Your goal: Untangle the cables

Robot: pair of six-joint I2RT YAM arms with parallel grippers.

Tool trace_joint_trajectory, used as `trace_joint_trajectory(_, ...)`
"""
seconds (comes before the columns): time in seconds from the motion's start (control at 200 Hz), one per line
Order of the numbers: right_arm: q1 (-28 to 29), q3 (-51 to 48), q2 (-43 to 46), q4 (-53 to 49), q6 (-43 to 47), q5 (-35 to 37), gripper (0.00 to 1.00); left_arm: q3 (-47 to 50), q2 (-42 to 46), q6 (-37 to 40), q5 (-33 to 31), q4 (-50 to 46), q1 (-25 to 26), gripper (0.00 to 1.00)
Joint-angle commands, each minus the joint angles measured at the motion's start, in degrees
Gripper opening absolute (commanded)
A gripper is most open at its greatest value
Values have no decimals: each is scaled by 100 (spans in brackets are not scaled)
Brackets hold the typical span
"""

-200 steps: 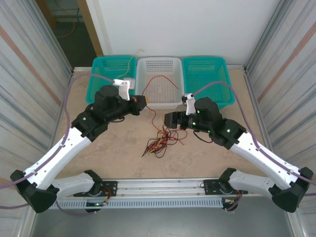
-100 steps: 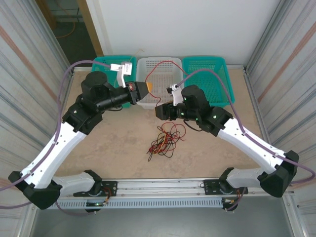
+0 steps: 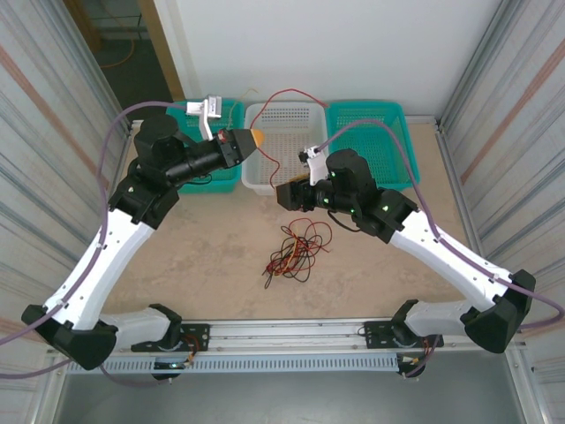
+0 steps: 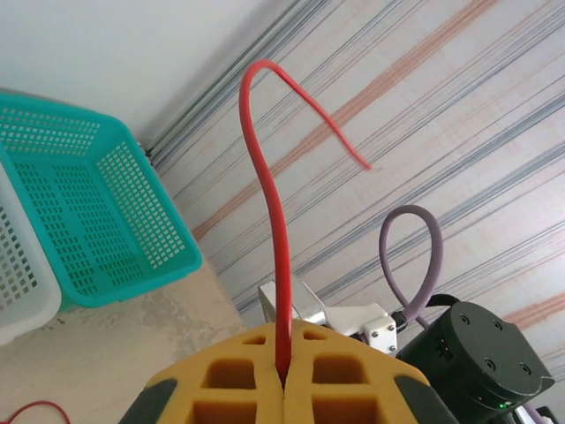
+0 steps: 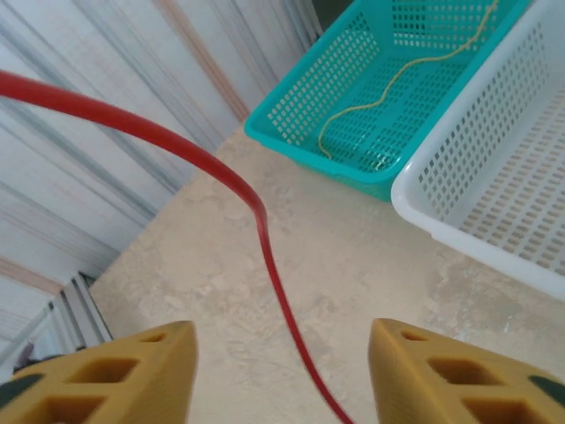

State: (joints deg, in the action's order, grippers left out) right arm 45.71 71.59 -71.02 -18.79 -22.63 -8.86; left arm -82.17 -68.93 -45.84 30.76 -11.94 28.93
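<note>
A tangle of red, black and tan cables [image 3: 296, 247] lies on the table between the arms. One red cable [image 3: 267, 170] hangs clear of it, passes my right gripper, and runs up to my left gripper [image 3: 252, 139]. Past that gripper its free end arcs over the white basket. In the left wrist view the left gripper [image 4: 284, 378] is shut on this red cable [image 4: 274, 221], pinched between the yellow pads. My right gripper [image 3: 281, 194] hovers above the tangle. Its jaws [image 5: 282, 380] stand open, with the red cable [image 5: 281, 300] running untouched between them. A tan cable [image 5: 371, 102] lies in the left teal basket.
Three baskets line the back edge: a left teal basket [image 3: 189, 110], a white basket [image 3: 265, 184] in the middle and a right teal basket [image 3: 366, 106]. Corrugated walls close both sides. The arm rail runs along the near edge.
My left gripper has lifted up with the red cable, drawing it out of the tangle. The right gripper moved slightly left and back, staying around the cable.
</note>
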Motion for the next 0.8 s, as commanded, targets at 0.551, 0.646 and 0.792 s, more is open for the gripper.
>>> trace_joint_trajectory(0.551, -63, 1523, -377, -476, 1165, -226, 53, -484, -499, -168, 815, -328, -27, 0)
trace_joint_trajectory(0.646, -54, 1529, -422, -512, 1132, -318, 50, -499, -517, -167, 841, -335, -53, 0)
trace_joint_trajectory(0.792, -27, 1494, -412, -516, 1086, -283, 31, -482, -517, -116, 884, -347, -71, 0)
